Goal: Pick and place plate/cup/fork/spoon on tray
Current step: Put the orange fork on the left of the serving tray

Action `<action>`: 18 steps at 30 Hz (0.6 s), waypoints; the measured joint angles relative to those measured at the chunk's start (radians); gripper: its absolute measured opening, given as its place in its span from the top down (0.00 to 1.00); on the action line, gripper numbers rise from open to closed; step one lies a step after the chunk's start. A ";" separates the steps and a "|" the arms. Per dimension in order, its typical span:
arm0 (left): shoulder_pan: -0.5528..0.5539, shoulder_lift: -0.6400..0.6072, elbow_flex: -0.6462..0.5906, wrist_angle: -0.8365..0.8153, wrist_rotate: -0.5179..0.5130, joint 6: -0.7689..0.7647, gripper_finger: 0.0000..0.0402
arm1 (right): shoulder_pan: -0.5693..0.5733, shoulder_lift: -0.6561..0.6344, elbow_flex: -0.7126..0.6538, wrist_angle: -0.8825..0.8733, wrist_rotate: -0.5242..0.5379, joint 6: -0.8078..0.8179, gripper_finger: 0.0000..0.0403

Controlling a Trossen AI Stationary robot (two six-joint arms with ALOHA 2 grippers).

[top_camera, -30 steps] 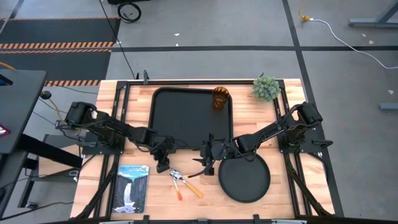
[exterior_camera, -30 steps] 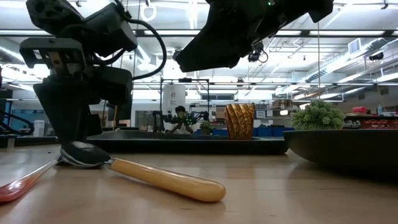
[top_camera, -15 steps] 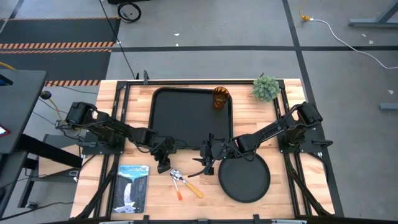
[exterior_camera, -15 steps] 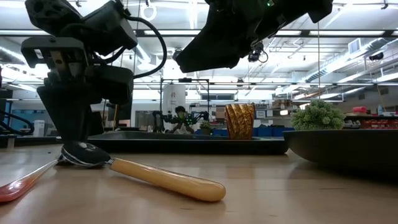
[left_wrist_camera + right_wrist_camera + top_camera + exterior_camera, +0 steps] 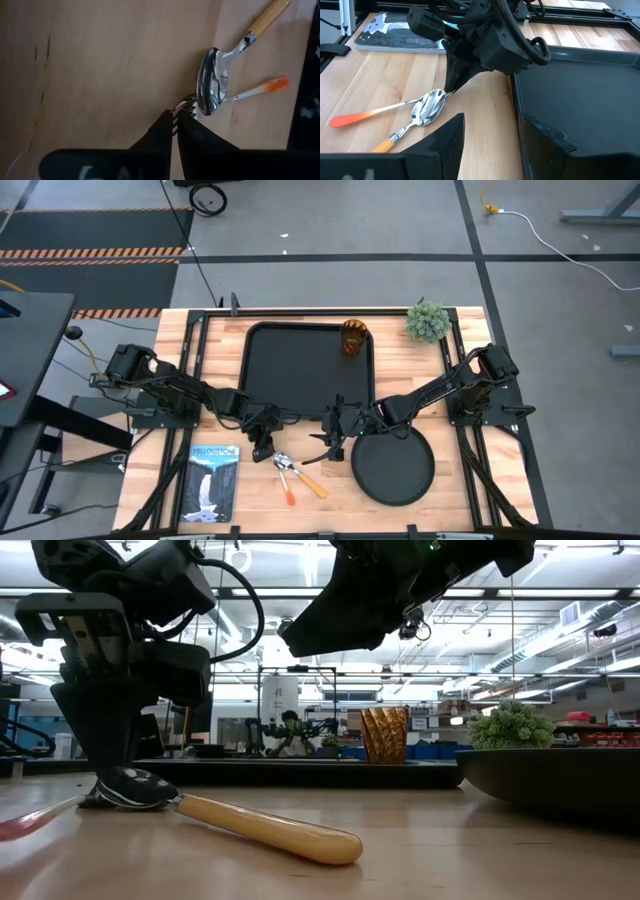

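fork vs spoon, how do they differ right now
The fork has a red-orange handle; the spoon has a yellow-orange one. The left gripper pinches the fork's tines; the spoon is ungripped, its bowl lying over the fork's neck. Both lie crossed on the table.

— Anything to read from where you sit?

— Very little. On my left wrist housing (image 5: pixel 100 170) I catch pale strokes, cut off at the edge, nothing I can make out as letters.

— What about the booklet (image 5: pixel 213 480) by your left arm?

— Its cover has a line of print across the top, above a waterfall picture, and it reads "YELLOWSTONE".

— Anything on the tableware?

— No markings I can see.
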State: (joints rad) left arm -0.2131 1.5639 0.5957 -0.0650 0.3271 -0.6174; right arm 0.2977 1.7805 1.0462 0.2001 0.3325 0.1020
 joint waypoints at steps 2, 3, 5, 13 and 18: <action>0.000 0.000 0.000 -0.001 0.003 0.005 0.95 | 0.000 0.000 0.000 0.000 0.000 0.000 0.52; 0.000 0.000 0.000 -0.002 0.005 0.006 0.96 | 0.000 0.000 0.000 0.000 0.000 0.000 0.52; 0.000 0.000 0.000 -0.003 0.006 0.009 0.96 | 0.000 0.000 0.000 0.000 0.000 0.000 0.52; 0.001 -0.034 -0.002 -0.036 0.005 0.029 0.97 | 0.000 -0.004 0.000 -0.018 0.001 -0.006 0.52; 0.023 -0.089 -0.003 -0.120 -0.013 0.050 0.97 | 0.000 -0.050 -0.002 -0.082 0.031 -0.001 0.52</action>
State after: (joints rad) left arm -0.1896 1.4748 0.5930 -0.1849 0.3141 -0.5678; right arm 0.2977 1.7310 1.0447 0.1184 0.3631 0.1014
